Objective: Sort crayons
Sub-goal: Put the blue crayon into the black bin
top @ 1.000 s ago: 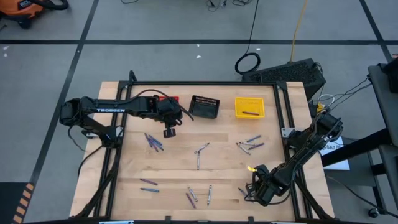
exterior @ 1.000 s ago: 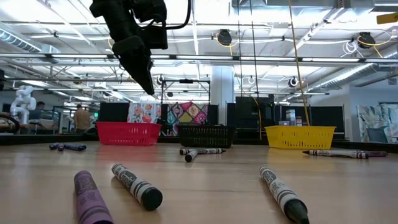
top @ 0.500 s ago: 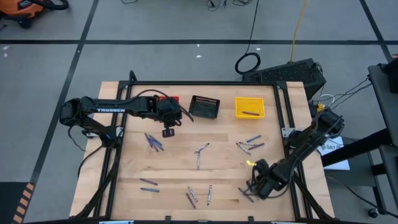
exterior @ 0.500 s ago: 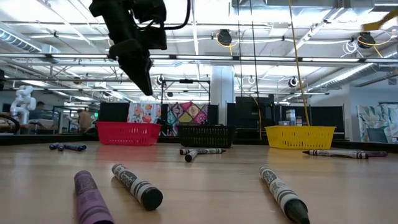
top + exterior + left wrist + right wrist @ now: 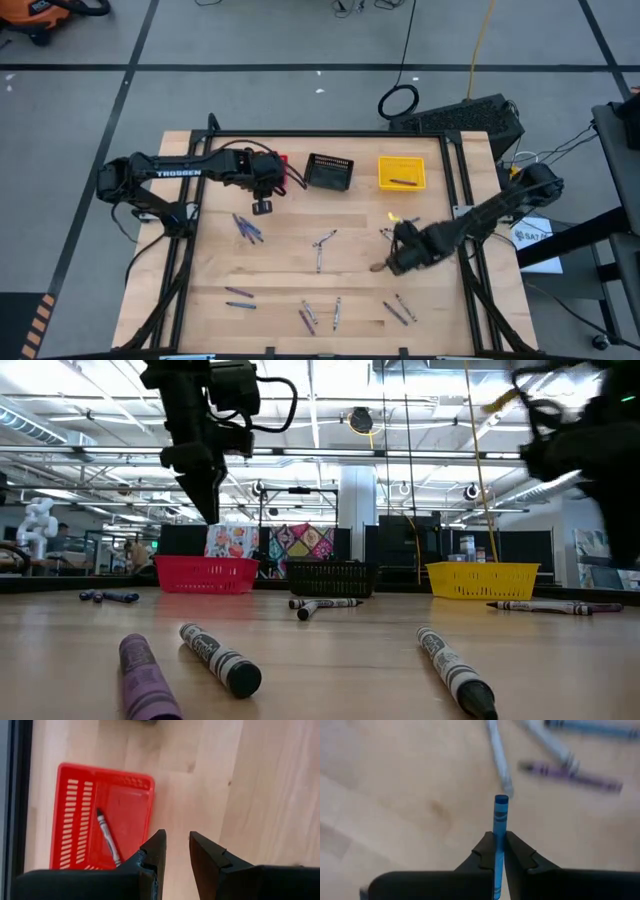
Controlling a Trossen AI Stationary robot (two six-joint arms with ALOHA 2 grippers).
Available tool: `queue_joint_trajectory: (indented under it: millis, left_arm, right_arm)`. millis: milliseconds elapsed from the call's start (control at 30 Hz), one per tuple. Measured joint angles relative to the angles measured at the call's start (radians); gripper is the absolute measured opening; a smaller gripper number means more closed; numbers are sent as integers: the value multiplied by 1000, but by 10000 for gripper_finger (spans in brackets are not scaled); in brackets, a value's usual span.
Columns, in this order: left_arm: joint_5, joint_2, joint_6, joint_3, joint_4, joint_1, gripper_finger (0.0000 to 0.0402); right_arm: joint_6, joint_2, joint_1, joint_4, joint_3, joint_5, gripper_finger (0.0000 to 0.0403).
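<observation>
Crayons lie scattered on the wooden table (image 5: 290, 265): a group at the left (image 5: 247, 228), one in the middle (image 5: 322, 243), one at the right (image 5: 402, 230), and several along the near edge (image 5: 320, 315). My right gripper (image 5: 383, 264) is right of the table's middle, shut on a blue crayon (image 5: 500, 815). My left gripper (image 5: 262, 206) hovers near the red basket (image 5: 102, 815), slightly open and empty. One crayon (image 5: 107, 837) lies in the red basket. Another crayon (image 5: 402, 182) lies in the yellow basket (image 5: 401, 160). My right gripper pinches the blue crayon between its two fingers, on the shaft (image 5: 499, 842). The crayon lies along the fingers, and its free end (image 5: 501, 800) sticks out past the fingertips. It is lifted clear of the table.
The red basket, a black basket (image 5: 329, 172) and the yellow basket stand in a row along the far edge. A black metal frame (image 5: 455, 180) borders the table. Bare wood lies between the crayon groups.
My right gripper has risen from the near right corner and gone toward the far edge and the table's middle, carrying the blue crayon. My left gripper has shifted a little toward the left and far edges, near the red basket.
</observation>
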Motion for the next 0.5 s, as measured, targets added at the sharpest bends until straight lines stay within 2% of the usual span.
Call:
queue_joint_trajectory:
  millis: [267,500]
  left_arm:
    - [0,0,0,0,-46,38,82]
    - [0,0,32,-22,-55,75,82]
  right_arm:
    - [-383,-8,-245,71,0,13,0]
    - [-719,-8,-455,352,1,5,0]
